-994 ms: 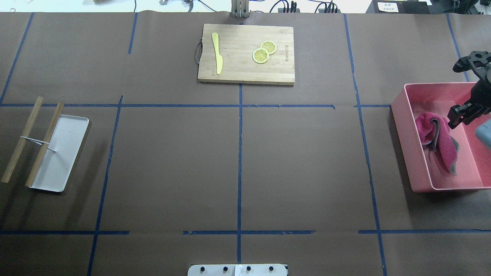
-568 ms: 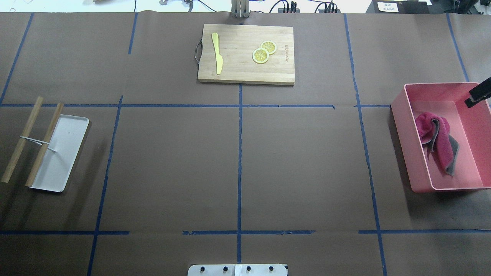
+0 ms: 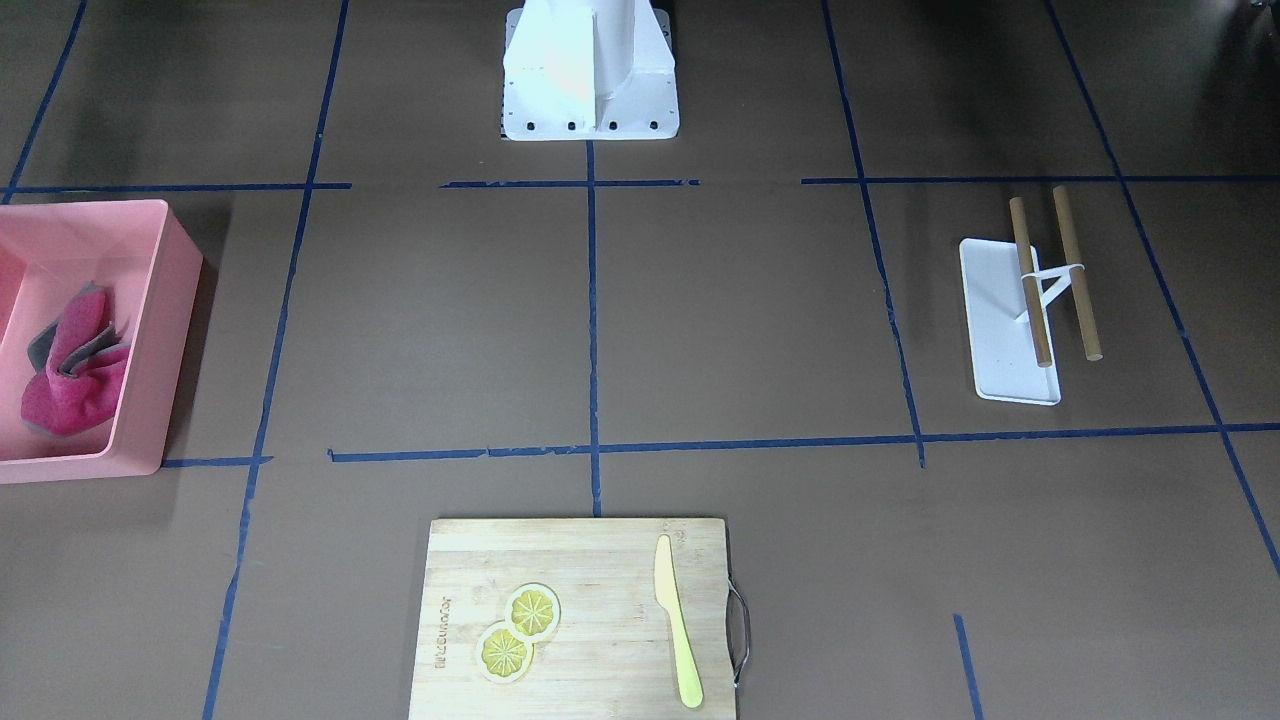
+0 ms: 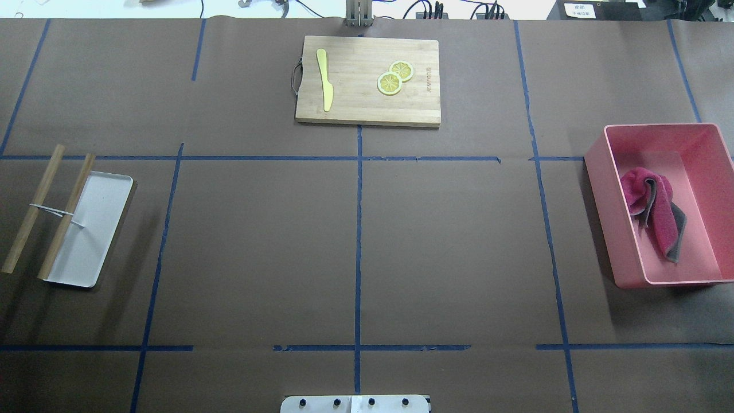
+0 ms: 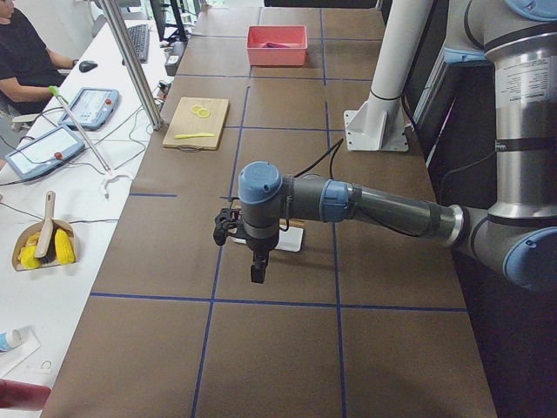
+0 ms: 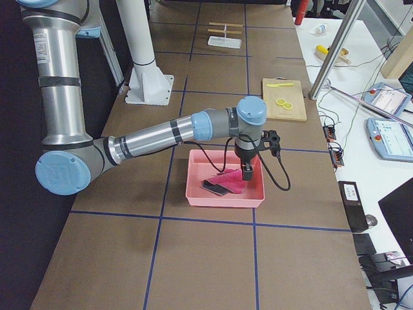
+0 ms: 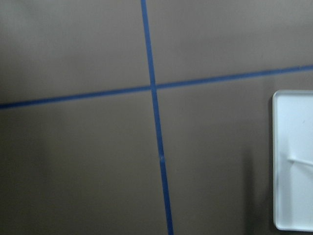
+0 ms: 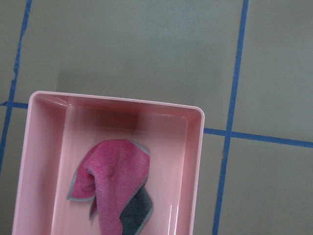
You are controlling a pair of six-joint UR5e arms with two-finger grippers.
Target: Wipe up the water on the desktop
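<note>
Pink cloth (image 4: 654,215) lies crumpled inside the pink bin (image 4: 602,212), which stands on the brown counter (image 4: 447,241). No wet patch shows on the counter, so wiping looks either finished or not begun. The right pincer (image 6: 246,173) hangs above the bin, and the left pincer (image 5: 258,270) is well apart from it. Whether either is apart or together cannot be told.

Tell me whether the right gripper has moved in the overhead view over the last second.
Yes. The right gripper slid off the pink bin toward that view's right edge and out of frame.
</note>
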